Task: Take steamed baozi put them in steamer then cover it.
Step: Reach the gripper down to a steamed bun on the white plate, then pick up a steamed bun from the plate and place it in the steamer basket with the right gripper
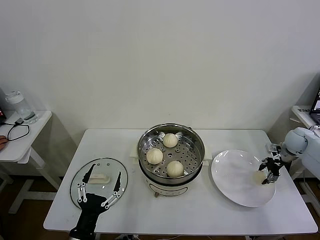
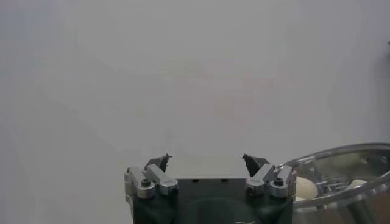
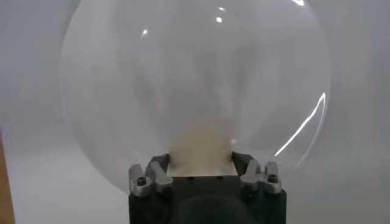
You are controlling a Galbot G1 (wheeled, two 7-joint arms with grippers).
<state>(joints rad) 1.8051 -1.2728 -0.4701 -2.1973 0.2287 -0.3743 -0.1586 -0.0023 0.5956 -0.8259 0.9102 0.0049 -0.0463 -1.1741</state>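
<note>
three smooth cream-white steamed baozi (image 1: 165, 155) sit in the round shiny steel steamer (image 1: 195, 145) at frame centre; a fourth (image 1: 259, 176) lies at right; the clear glass cover (image 1: 98, 180) lies flat at lower left

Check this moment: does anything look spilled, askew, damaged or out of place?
Nothing stands out. Three baozi sit in the steamer, the fourth baozi is on the white plate between the right gripper's fingers, and the cover lies flat on the table under the open left gripper.
</note>
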